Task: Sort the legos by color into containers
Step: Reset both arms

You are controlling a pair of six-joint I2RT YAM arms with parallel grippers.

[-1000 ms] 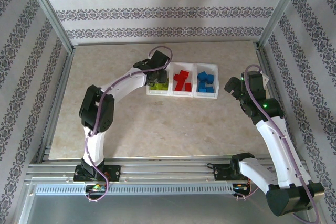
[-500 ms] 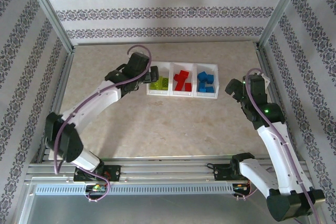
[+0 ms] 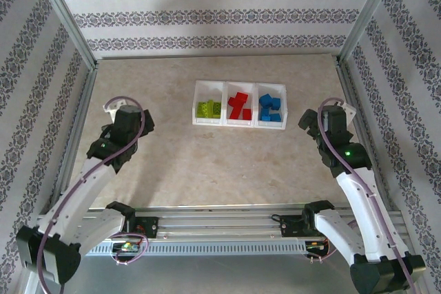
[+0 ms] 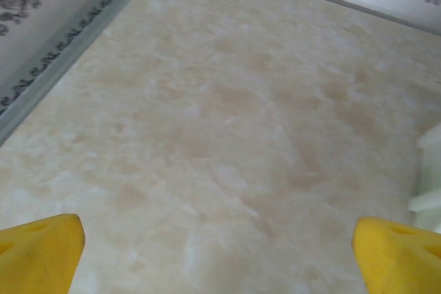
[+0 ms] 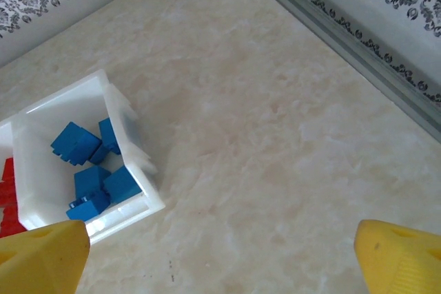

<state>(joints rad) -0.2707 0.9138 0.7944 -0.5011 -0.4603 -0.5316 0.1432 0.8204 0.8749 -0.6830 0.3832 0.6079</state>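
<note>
Where the left gripper (image 3: 132, 120) is hung over the beige marbled table (image 3: 207, 163), its yellow fingers (image 4: 41, 249) are seen spread wide, empty. Mid-table, a low white translucent 3-compartment tray (image 3: 224, 123) is set: lime green bricks (image 3: 209, 109) left, red bricks (image 3: 239, 106) centre, blue bricks (image 3: 270, 108) right. The right gripper (image 3: 313, 120), near the tray, is likewise spread.

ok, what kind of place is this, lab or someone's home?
Likely a lab test cell: two robot arms bolted to a metal rail, a stone-look table, and wallpapered panels in a metal frame boxing it in.
</note>
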